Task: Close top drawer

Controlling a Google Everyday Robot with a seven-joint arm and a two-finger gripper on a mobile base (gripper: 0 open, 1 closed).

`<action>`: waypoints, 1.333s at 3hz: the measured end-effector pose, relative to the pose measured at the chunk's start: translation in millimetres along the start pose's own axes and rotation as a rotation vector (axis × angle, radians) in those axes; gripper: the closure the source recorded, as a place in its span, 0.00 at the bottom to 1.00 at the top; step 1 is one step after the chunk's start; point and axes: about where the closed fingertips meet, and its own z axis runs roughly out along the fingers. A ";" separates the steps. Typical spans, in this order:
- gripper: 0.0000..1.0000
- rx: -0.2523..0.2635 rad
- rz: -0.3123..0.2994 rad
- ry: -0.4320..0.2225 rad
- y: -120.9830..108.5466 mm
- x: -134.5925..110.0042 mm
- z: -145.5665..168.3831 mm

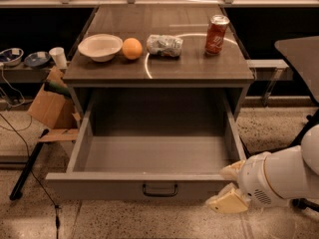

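The top drawer (154,153) is pulled far out of the cabinet, and its long grey box body is empty. Its flat front panel (99,187) faces me low in the view, with a small dark loop handle (160,189) at its centre. My gripper (229,199) is at the right end of the front panel, right up against the drawer's front right corner. The white arm (279,176) behind it comes in from the lower right.
On the cabinet top (159,68) stand a white bowl (100,46), an orange (132,48), a crumpled silver bag (164,45) and a red can (217,28). A cardboard box (47,106) and cables lie on the floor at left. A dark table (299,59) stands at right.
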 end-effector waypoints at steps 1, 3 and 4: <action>0.72 0.010 -0.002 -0.016 -1.1 1.3 -4.4; 1.00 -0.009 -0.020 -0.017 -3.3 3.2 23.4; 1.00 -0.027 -0.059 -0.027 0.8 9.1 62.4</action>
